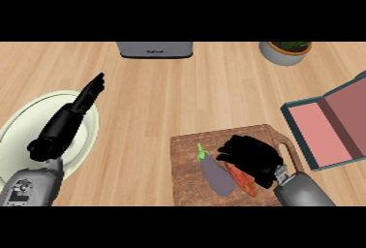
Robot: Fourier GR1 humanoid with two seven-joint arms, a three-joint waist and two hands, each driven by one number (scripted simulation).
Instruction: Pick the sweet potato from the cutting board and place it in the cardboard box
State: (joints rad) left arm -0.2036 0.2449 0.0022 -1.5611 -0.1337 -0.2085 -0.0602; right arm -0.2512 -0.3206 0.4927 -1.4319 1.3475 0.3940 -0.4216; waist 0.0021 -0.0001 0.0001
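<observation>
While the left hand [73,116] rests open over the plate [22,127], fingers straight, all the action is on the right. The right hand [249,154] is down on the board [187,160], fingers curled round the upper end of the sweet potato [244,182]. It lies on the board, its lower end poking out below the palm, just beside the eggplant [217,175]. Expect a stiff, fairly dense root, tapered, with dry skin. It should be neither slippery nor fragile, but apt to pivot if held by one tip. A hold nearer the thick middle looks safer. The box [336,131] waits open, near the board's right edge.
</observation>
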